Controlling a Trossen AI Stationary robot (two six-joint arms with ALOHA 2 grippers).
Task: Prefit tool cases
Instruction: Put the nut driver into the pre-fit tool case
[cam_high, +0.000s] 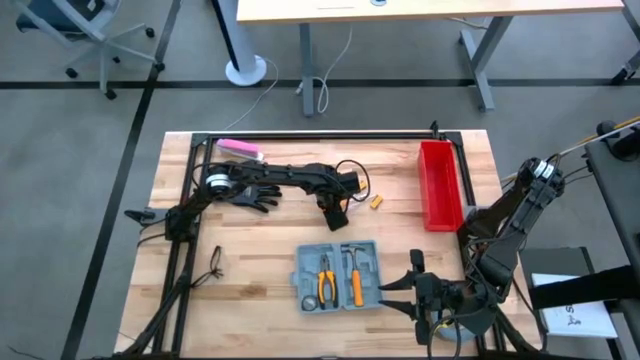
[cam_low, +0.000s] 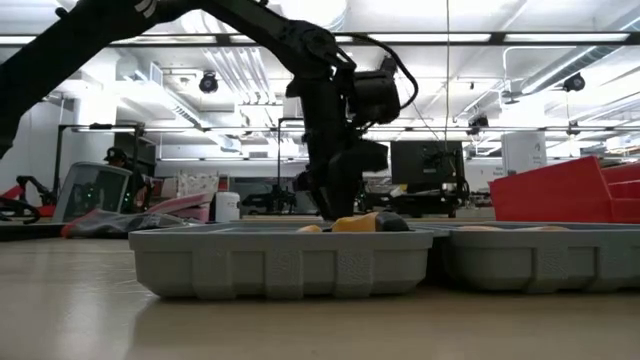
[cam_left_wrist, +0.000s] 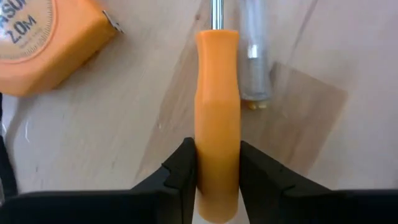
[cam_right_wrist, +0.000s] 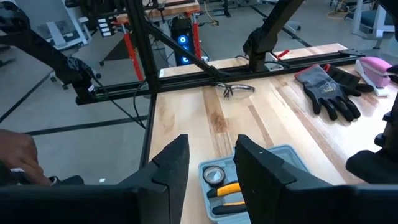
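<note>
The grey-blue tool case (cam_high: 338, 275) lies open near the table's front edge, with orange-handled pliers and a hammer in its slots; the low view shows it as a grey tray (cam_low: 285, 260). Farther back, my left gripper (cam_high: 335, 213) points down and is shut on an orange-handled screwdriver (cam_left_wrist: 217, 93), just lifting it off the wood. An orange tape measure (cam_left_wrist: 43, 43) and a clear-handled tool (cam_left_wrist: 255, 56) lie beside the screwdriver. My right gripper (cam_right_wrist: 212, 168) stands open, raised above the case's right end (cam_high: 400, 287), with nothing between its fingers. My left gripper pinches the screwdriver's orange handle (cam_left_wrist: 217, 155) between its two fingers, near the handle's free end. The fingers (cam_left_wrist: 183, 168) come from above, pointing down, and lie across the handle. The screwdriver is held just off the table, its metal shaft (cam_left_wrist: 216, 14) pointing away from the fingers.
A red bin (cam_high: 438, 185) stands at the right rear. Black gloves (cam_high: 250, 193) and a pink object (cam_high: 240, 149) lie at the left rear. Safety glasses (cam_high: 216, 262) lie at the left front. A black frame (cam_high: 320, 137) runs along the far and left edges.
</note>
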